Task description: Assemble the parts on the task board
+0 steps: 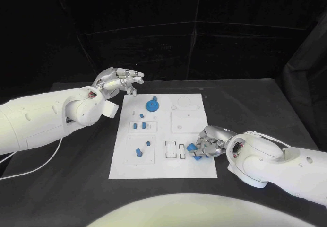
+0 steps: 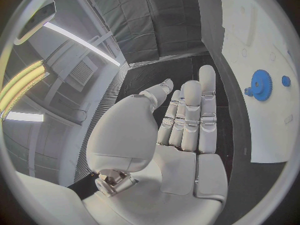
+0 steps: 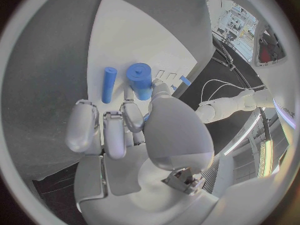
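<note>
Board (image 1: 163, 142) lies flat mid-worktop (image 1: 259, 109). Right hand (image 1: 208, 142) sits low at the board's near right edge, fingers (image 3: 131, 116) clamped on a thick blue cylinder (image 3: 140, 80); a thin blue peg (image 3: 109, 84) lies on the board just beside it. Left hand (image 1: 121, 81) hovers off the board's far left corner, fingers (image 2: 187, 117) straight and close together, holding nothing. Blue gear (image 1: 152, 104) rests on the board's far left part; small blue pieces (image 1: 141, 125) sit in the left recesses.
</note>
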Controlling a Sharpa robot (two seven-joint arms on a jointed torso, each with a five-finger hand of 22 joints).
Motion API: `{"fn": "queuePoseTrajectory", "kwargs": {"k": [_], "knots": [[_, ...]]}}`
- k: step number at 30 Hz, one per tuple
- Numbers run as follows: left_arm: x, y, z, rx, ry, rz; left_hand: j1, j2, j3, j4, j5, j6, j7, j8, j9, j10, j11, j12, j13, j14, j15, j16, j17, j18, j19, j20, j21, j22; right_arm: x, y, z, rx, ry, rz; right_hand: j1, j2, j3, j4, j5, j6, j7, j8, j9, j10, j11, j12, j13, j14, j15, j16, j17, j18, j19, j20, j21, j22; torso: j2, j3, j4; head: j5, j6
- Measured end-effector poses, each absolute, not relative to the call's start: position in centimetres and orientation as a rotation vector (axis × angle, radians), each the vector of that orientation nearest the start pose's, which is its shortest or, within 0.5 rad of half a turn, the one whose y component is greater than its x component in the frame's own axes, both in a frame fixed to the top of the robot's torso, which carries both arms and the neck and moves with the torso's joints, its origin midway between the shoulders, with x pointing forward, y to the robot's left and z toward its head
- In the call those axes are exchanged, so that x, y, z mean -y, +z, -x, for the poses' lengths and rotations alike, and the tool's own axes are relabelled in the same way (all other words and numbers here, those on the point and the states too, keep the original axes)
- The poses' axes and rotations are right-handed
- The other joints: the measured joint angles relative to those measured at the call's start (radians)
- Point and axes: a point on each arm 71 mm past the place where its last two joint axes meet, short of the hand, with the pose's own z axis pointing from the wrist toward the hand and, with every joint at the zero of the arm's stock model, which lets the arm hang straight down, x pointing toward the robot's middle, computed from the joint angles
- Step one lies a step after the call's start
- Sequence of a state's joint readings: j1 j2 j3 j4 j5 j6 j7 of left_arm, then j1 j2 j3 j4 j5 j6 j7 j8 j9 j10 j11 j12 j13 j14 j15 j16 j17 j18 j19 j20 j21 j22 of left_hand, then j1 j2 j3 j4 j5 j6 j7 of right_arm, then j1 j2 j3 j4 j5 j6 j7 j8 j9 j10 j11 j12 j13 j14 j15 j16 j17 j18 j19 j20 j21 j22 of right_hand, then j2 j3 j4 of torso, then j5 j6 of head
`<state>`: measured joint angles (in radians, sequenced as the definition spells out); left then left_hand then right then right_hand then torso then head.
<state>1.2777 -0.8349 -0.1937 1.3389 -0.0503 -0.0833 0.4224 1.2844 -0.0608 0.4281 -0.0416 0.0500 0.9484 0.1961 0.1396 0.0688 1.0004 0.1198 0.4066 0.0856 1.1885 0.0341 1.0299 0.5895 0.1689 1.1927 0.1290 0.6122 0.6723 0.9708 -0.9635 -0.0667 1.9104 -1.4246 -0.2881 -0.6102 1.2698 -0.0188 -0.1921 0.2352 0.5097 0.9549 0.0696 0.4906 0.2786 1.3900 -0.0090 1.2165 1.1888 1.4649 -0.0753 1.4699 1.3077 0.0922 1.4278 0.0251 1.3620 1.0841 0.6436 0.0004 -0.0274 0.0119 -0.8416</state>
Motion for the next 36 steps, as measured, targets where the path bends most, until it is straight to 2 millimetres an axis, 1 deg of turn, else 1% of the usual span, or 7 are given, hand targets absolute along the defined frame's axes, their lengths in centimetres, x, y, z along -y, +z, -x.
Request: {"fn": "queuePoseTrajectory", "kwargs": {"k": [5, 9, 14, 23, 27, 30, 36], "knots": [[-25.3, -20.1, -51.1, -1.548, -1.529, 0.991, 0.000, 0.000, 0.000, 0.000, 0.000, 0.000, 0.000, 0.000, 0.000, 0.000, 0.000, 0.000, 0.000, 0.000, 0.000, 0.000, 0.000, 0.000, 0.000, 0.000, 0.000, 0.000, 17.3, -25.7, -35.3, -2.062, 0.525, -0.165, -0.014, 0.014, -0.011, 0.011, 0.019, 0.003, -0.003, 0.004, 0.018, 0.004, -0.004, 0.000, 0.004, 0.000, 0.000, 0.002, 0.000, 0.000, 0.000, 0.000, 0.003, 0.008, 0.000, -0.0010, 0.0017, -0.001, 0.001], [-25.3, -20.1, -51.1, -1.548, -1.530, 0.991, 0.000, 0.000, 0.000, 0.000, 0.000, 0.000, 0.000, 0.000, 0.000, 0.000, 0.000, 0.000, 0.000, 0.000, 0.000, 0.000, 0.000, 0.000, 0.000, 0.000, 0.000, 0.000, 16.9, -25.4, -35.2, -2.042, 0.557, -0.190, -0.014, 0.014, -0.015, 0.015, 0.019, 0.003, -0.003, 0.009, 0.024, 0.004, -0.004, 0.000, 0.004, 0.000, 0.000, 0.002, 0.000, 0.000, 0.004, -0.004, 0.004, 0.009, 0.000, -0.0012, 0.0023, 0.000, 0.002], [-25.2, -20.1, -51.1, -1.549, -1.531, 0.991, 0.000, 0.000, 0.000, 0.000, 0.000, 0.000, 0.000, 0.000, 0.000, 0.000, 0.000, 0.000, 0.000, 0.000, 0.000, 0.000, 0.000, 0.000, 0.000, 0.000, 0.000, 0.000, 15.8, -25.3, -35.2, -2.032, 0.601, -0.205, -0.014, 0.014, -0.015, 0.015, 0.019, 0.003, -0.003, 0.009, 0.024, 0.004, -0.004, 0.000, 0.004, 0.004, -0.004, 0.002, 0.000, 0.000, 0.004, -0.004, 0.004, 0.009, 0.001, -0.0012, 0.0029, 0.003, 0.002], [-25.1, -20.1, -51.0, -1.550, -1.532, 0.990, 0.000, 0.000, 0.000, 0.000, 0.000, 0.000, 0.000, 0.000, 0.000, 0.000, 0.000, 0.000, 0.000, 0.000, 0.000, 0.000, 0.000, 0.000, 0.000, 0.000, 0.000, 0.000, 13.7, -25.5, -35.4, -2.040, 0.649, -0.208, -0.033, 0.033, -0.024, 0.037, 0.022, 0.008, -0.008, 0.015, 0.041, 0.009, -0.009, -0.006, -0.003, 0.000, -0.007, 0.006, 0.000, 0.000, 0.004, -0.004, 0.004, 0.014, 0.002, -0.0012, 0.0029, 0.011, 0.001], [-25.1, -20.1, -51.0, -1.550, -1.533, 0.990, 0.000, 0.000, 0.000, 0.000, 0.000, 0.000, 0.000, 0.000, 0.000, 0.000, 0.000, 0.000, 0.000, 0.000, 0.000, 0.000, 0.000, 0.000, 0.000, 0.000, 0.000, 0.000, 13.0, -25.7, -35.5, -2.048, 0.651, -0.207, -0.045, 0.045, -0.027, 0.047, 0.007, 0.011, -0.011, 0.023, 0.055, 0.011, -0.011, -0.006, -0.001, 0.000, -0.007, 0.006, 0.000, 0.000, 0.007, -0.007, 0.008, 0.016, 0.002, -0.0009, 0.0023, 0.012, 0.000], [-25.0, -20.1, -51.0, -1.551, -1.534, 0.989, 0.000, 0.000, 0.000, 0.000, 0.000, 0.000, 0.000, 0.000, 0.000, 0.000, 0.000, 0.000, 0.000, 0.000, 0.000, 0.000, 0.000, 0.000, 0.000, 0.000, 0.000, 0.000, 12.6, -25.8, -35.6, -2.053, 0.648, -0.208, -0.059, 0.059, -0.032, 0.052, -0.028, 0.020, -0.020, 0.023, 0.069, 0.020, -0.020, -0.004, 0.013, 0.004, -0.011, 0.010, 0.000, 0.000, 0.007, -0.007, 0.008, 0.016, 0.002, -0.0007, 0.0016, 0.012, 0.000], [-25.0, -20.1, -51.0, -1.551, -1.535, 0.989, 0.000, 0.000, 0.000, 0.000, 0.000, 0.000, 0.000, 0.000, 0.000, 0.000, 0.000, 0.000, 0.000, 0.000, 0.000, 0.000, 0.000, 0.000, 0.000, 0.000, 0.000, 0.000, 12.3, -26.0, -35.8, -2.066, 0.632, -0.207, -0.072, 0.055, -0.047, 0.053, -0.069, 0.023, -0.023, 0.026, 0.084, 0.020, -0.020, -0.001, 0.019, 0.000, -0.014, 0.011, 0.000, 0.000, 0.011, -0.011, 0.008, 0.016, 0.002, -0.0002, 0.0012, 0.014, 0.000]]}}
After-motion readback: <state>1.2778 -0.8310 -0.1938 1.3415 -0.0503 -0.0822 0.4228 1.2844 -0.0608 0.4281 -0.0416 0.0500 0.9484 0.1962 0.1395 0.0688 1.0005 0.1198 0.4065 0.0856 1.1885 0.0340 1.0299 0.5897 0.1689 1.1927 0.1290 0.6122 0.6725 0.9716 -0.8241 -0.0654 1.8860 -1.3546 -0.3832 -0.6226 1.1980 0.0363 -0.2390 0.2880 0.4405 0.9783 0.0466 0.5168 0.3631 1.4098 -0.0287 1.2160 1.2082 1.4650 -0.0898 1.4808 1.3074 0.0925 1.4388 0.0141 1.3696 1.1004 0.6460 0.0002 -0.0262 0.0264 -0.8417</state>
